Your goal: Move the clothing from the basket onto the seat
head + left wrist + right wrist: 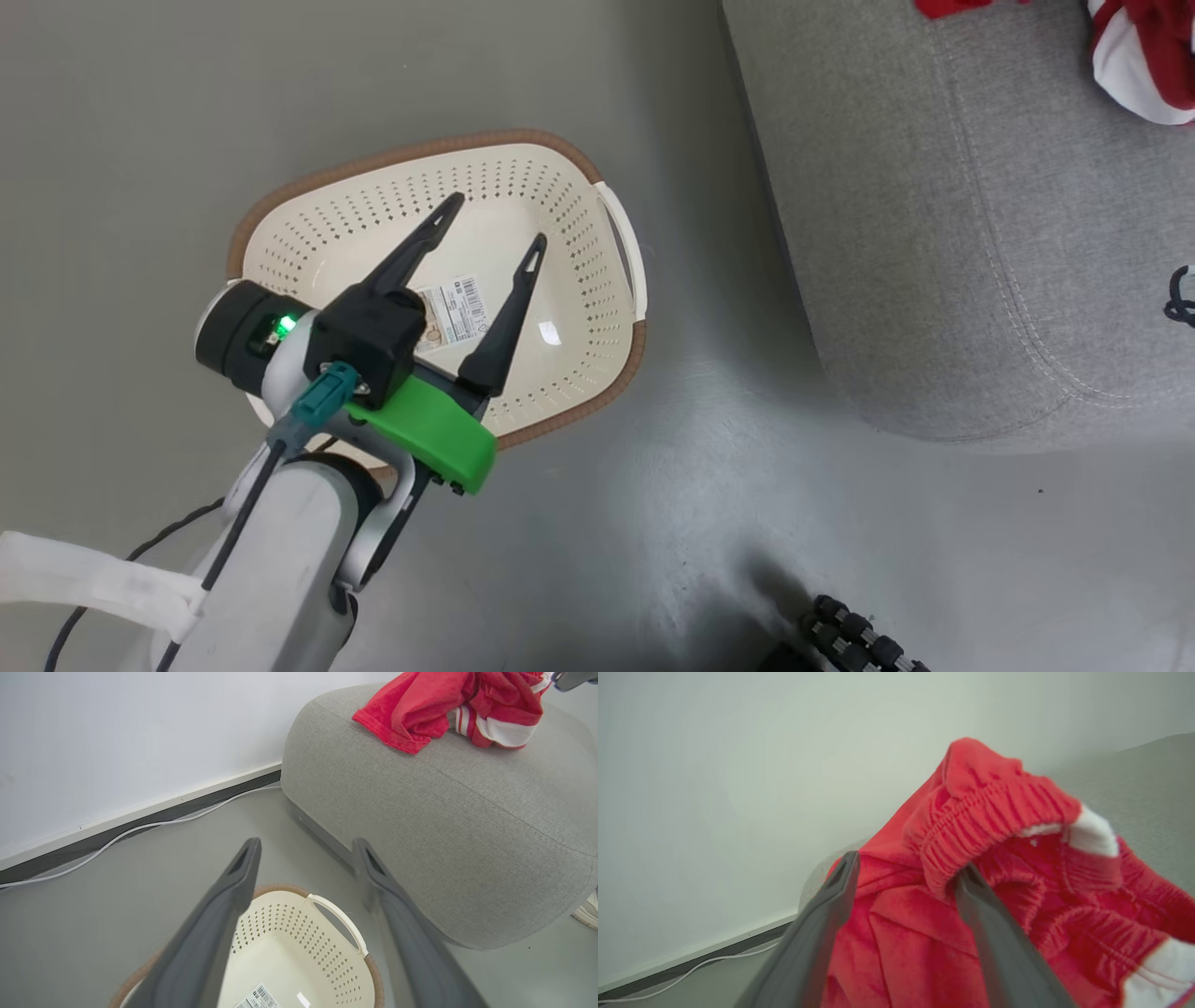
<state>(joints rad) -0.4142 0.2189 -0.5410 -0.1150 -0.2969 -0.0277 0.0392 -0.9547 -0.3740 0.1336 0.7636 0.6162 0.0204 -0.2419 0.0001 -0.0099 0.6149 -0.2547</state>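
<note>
Left gripper (497, 219) is the closest thing to the head camera. Its two fingers are spread wide and hold nothing, and they point out over the basket (420, 154), which is directly under them. The basket looks empty to me: bare bottom with just the label sticker (455, 311) showing between the fingers. The wrist and forearm do cover its near corner, though.

The clothing (448, 709) is nowhere near that gripper. It's ahead of the fingertips and off to their right, well apart, piled on top of the seat (444, 835).

The right gripper (906, 863) is the one next to it. Its fingers are also apart, with red fabric just beyond and between them, and an elastic waistband (980, 816) folds over the tip of one finger. I can't tell if it's actually touching or just overlapping in the shot.

So whatever comes next with the clothes is the right arm's job, I'd say.

The head view cuts the pile (1144, 56) off at the top edge, so I can't see how it's spread out or which way its long axis runs.
</note>
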